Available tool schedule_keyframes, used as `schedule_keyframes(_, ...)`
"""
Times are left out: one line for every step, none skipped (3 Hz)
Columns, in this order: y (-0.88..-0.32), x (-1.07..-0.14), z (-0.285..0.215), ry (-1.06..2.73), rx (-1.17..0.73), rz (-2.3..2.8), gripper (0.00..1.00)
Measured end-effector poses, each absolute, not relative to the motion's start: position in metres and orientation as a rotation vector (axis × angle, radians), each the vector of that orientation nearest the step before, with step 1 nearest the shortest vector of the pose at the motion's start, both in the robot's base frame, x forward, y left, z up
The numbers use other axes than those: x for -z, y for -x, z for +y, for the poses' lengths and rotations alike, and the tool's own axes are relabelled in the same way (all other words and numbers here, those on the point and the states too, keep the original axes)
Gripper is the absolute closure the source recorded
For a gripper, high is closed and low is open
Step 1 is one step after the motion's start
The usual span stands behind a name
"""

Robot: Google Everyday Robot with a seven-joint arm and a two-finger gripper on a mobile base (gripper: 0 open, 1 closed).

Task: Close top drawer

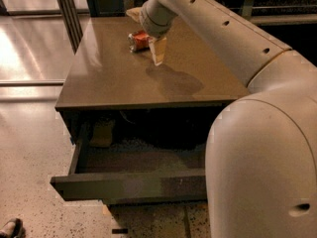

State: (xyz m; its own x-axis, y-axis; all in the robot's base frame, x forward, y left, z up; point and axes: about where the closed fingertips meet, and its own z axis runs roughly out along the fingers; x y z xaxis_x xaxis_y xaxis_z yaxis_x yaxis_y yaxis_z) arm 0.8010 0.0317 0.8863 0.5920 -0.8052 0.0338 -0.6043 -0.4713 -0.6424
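The top drawer [124, 185] of the brown-topped cabinet [109, 83] stands pulled well out, its flat dark front panel facing me low in the view. Its right part is hidden behind my arm's large white shell. My gripper [158, 52] hangs over the far middle of the cabinet top, pointing down, open with nothing in it, well back from the drawer front. It casts a shadow on the top just to its right.
A small red-orange can or packet [139, 39] lies on the cabinet top just left of the gripper. A tan object [102, 133] sits in the drawer's back left corner. Speckled floor [29, 148] spreads to the left, with metal posts [69, 14] behind.
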Motion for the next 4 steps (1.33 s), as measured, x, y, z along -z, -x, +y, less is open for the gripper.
schedule_keyframes(-0.824,-0.886,0.046,2.239,0.486,1.045,0.00)
schedule_keyframes(-0.840,-0.892,0.053,2.219,0.565,1.013,0.00)
schedule_keyframes(-0.849,-0.891,0.054,2.224,0.620,1.022,0.00)
schedule_keyframes(-0.856,-0.892,0.046,2.215,0.681,1.114,0.00)
